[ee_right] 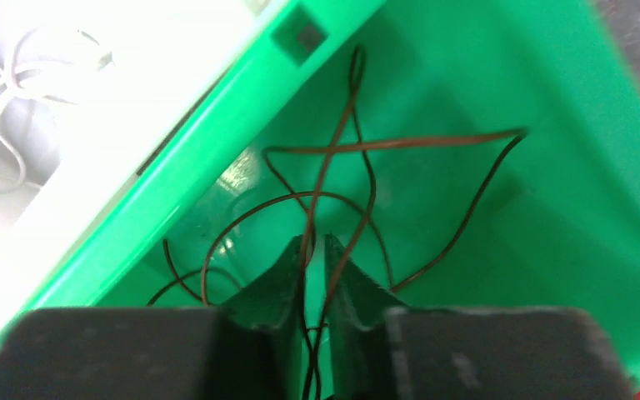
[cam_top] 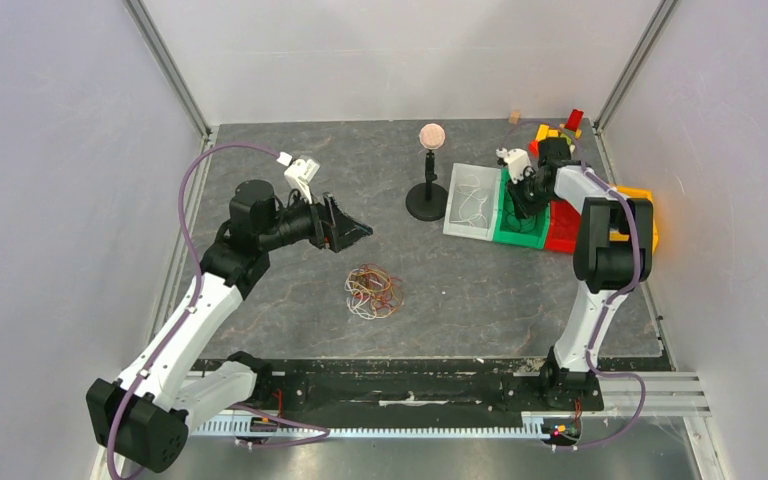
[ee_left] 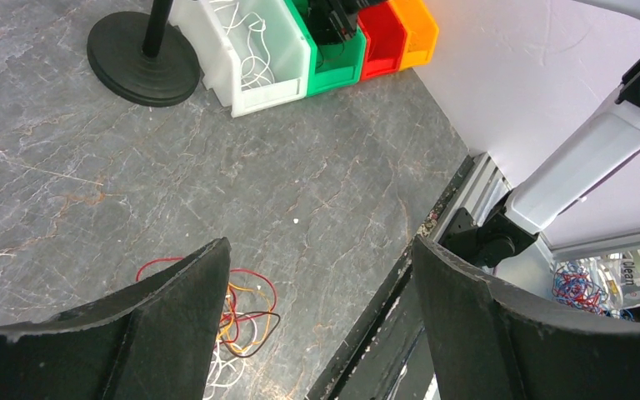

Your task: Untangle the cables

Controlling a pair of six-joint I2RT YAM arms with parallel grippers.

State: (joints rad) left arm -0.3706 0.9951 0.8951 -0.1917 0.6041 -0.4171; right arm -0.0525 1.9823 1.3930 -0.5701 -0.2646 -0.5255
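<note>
Over on the right, the right gripper (ee_right: 317, 250) is dipped deep into the green bin (ee_right: 550, 208). Its jaws are only a sliver apart, and a dark cable (ee_right: 400, 143) runs straight through that slit. Whether the jaws are pinching the strand or have let it go, the wrist view doesn't settle. Most of the strand lies looped on the bin floor, so this reads as a drop-off: one wire freed and parked apart from the rest.

Next door, the white bin (cam_top: 470, 200) holds a white cable (ee_left: 250, 50), which suggests each separated strand gets a bin of its own.

The cables (cam_top: 373, 292) that remain sit in a small knot of red, orange, white and dark loops on the counter (cam_top: 480, 290), in front of the arms and well apart from the bins.

The left gripper (ee_left: 318, 250) hangs above the counter just beside that knot with its jaws spread wide and nothing in them, probably poised to pin or pluck the next strand.
</note>
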